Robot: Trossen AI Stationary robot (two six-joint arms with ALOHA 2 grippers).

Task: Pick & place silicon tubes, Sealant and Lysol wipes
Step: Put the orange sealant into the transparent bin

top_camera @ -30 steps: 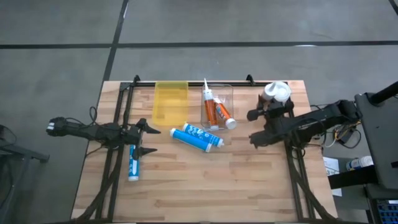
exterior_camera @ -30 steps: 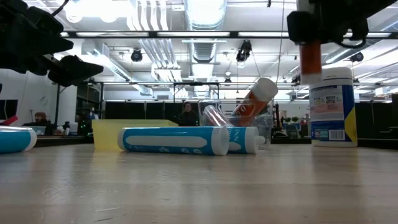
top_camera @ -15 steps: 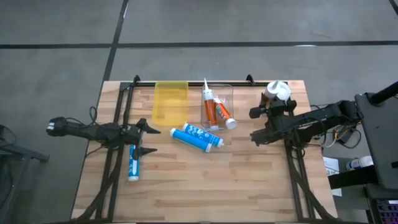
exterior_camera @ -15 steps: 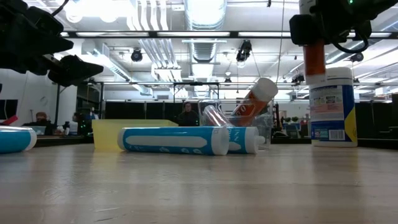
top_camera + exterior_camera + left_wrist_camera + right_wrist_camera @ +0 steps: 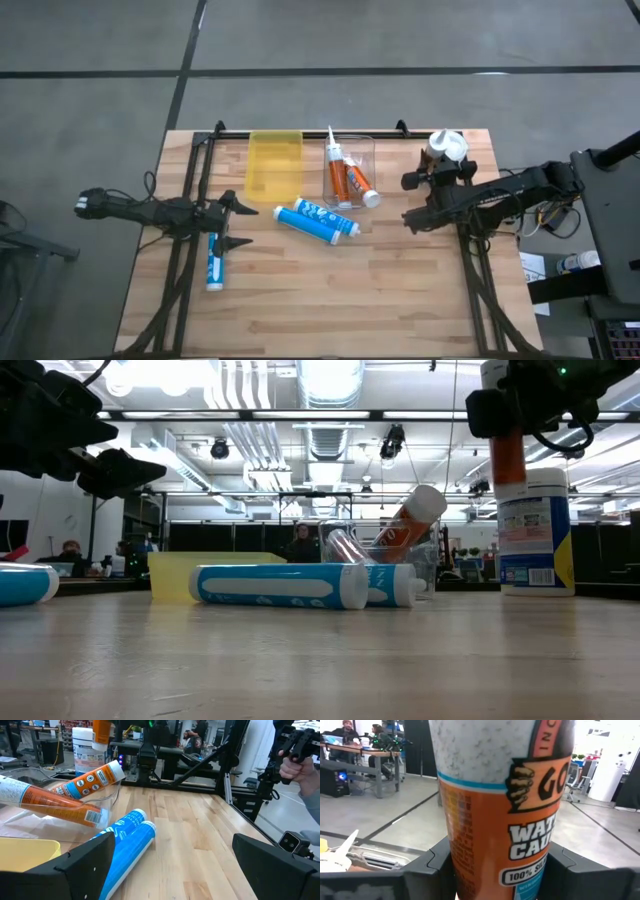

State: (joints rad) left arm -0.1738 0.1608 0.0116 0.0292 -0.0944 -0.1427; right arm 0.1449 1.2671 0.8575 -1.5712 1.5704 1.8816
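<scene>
- Left gripper (image 5: 232, 224) hovers at the table's left side with its fingers spread wide and nothing between them, right beside a blue-and-white silicone tube (image 5: 213, 262) lying flat; a stiff, light cylinder like this should be taken across its middle so that it stays level
- Yellow bin (image 5: 274, 164) sits at the far edge, and I see nothing in it from above
- Two more blue-and-white tubes (image 5: 316, 220) lie side by side, touching, near the table's centre; they would roll easily, so a pinch across the barrel looks safer than one near the cap
- Clear bin (image 5: 349, 170) holds two orange sealant cartridges (image 5: 351, 183) leaning at an angle, nozzles towards the far edge
- Right gripper (image 5: 432, 199) is closed around an upright orange caulk cartridge (image 5: 505, 805), gripping its body; the glossy rigid wall may slip if the grip is light
- Lysol wipes (image 5: 534, 530) stand upright near the table's far right corner, just behind the held cartridge; probably too fat for an easy pinch, so the jaws would need to be fully open
</scene>
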